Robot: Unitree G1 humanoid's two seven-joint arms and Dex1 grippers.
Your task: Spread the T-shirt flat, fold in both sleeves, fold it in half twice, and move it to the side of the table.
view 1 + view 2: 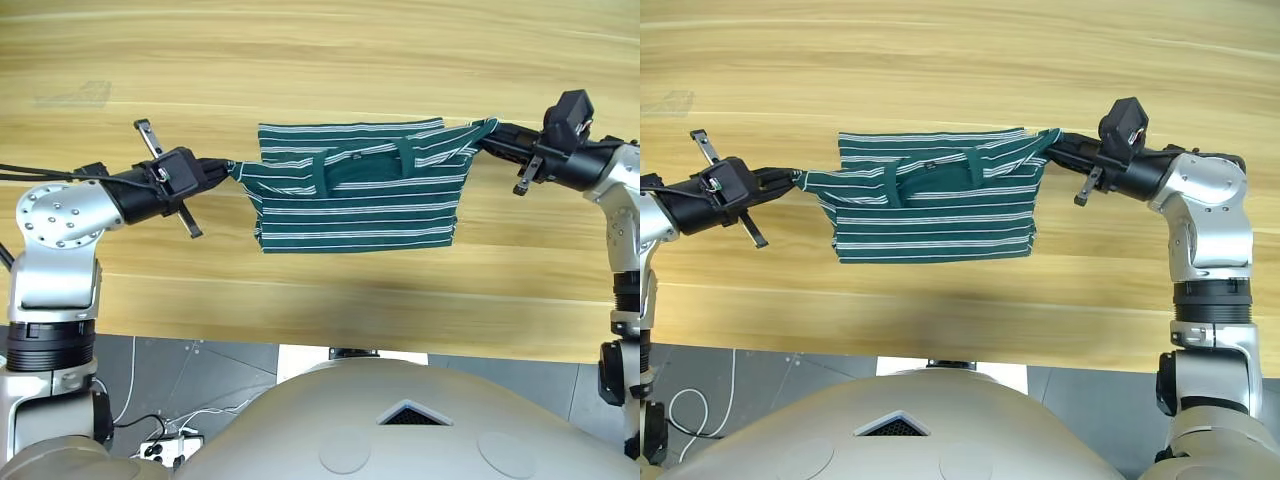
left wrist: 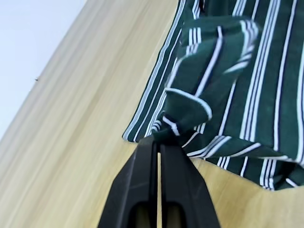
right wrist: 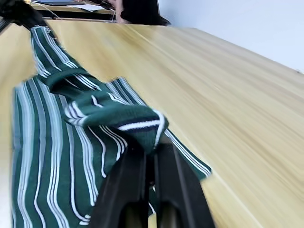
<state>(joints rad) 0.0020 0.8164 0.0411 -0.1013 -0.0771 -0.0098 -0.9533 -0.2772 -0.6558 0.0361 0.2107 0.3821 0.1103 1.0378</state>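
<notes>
Green striped cloth, the T-shirt (image 1: 355, 205) looks soft and light; we hold its outer corners, left gripper (image 1: 232, 168) and right gripper (image 1: 489, 131) both pinched on fabric.

Left gripper (image 1: 232, 168): clamped on a T-shirt (image 1: 360, 205) corner at its tips, forearm level.
Right gripper (image 1: 488, 131): clamped on the opposite corner, pointing toward the left one.

The T-shirt (image 1: 360, 205) (perhaps partly lifted) blocks the middle; open table (image 1: 320, 60) surrounds it.
</notes>
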